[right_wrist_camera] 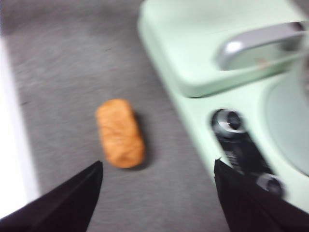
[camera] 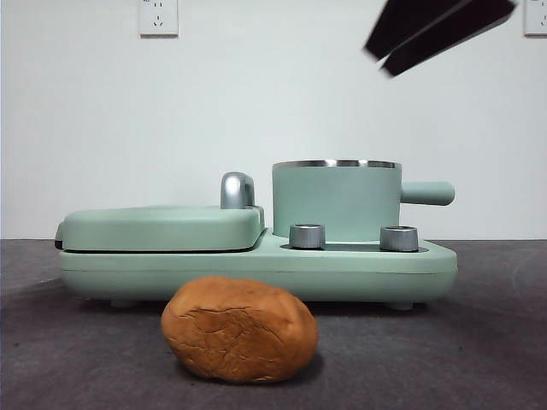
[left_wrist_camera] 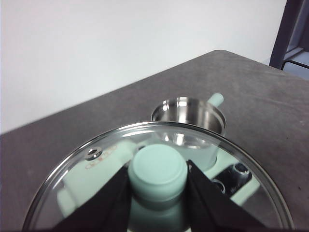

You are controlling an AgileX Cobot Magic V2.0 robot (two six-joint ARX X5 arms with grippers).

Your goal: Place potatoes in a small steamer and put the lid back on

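Clearly the part-open right gripper (right_wrist_camera: 157, 193) is still too high to nudge the potato (right_wrist_camera: 120, 133) lying on the table; the left gripper (left_wrist_camera: 158, 191) clamps the lid (left_wrist_camera: 96, 159) knob.

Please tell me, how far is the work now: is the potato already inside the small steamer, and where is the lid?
Done: the lid is off the steamer, held by its knob in the left gripper. In hand: the open right gripper hovers above the potato, which lies on the table. Left: load the potato, replace the lid.
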